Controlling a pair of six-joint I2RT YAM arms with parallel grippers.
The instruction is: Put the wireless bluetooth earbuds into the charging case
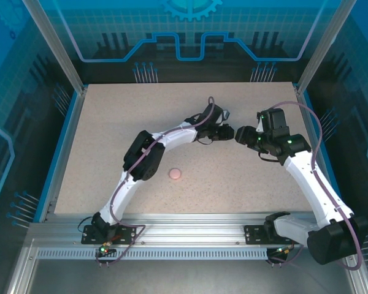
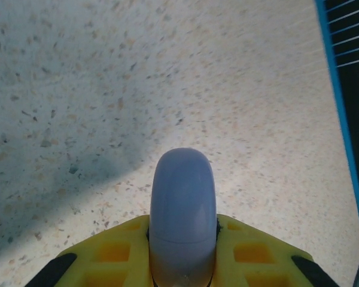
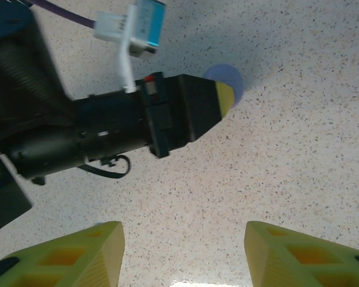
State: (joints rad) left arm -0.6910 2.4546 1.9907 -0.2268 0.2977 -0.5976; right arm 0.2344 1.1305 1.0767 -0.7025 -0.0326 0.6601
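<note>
My left gripper (image 2: 182, 242) is shut on a pale purple rounded charging case (image 2: 182, 197), its lid closed along a thin seam, standing out past the yellow fingers (image 2: 107, 251) just above the table. In the right wrist view the same charging case (image 3: 230, 78) peeks out beyond the tip of the left gripper (image 3: 223, 97). My right gripper (image 3: 184, 254) is open with nothing between its fingers, and faces the left gripper (image 1: 229, 133) from close by on the right (image 1: 243, 136). The earbuds are out of view.
A small round pink case (image 1: 175, 174) lies on the speckled table (image 1: 110, 153) in front of the left arm's elbow. A blue rail (image 2: 341, 119) edges the table at the right. A purple cable (image 1: 313, 122) loops over the right arm.
</note>
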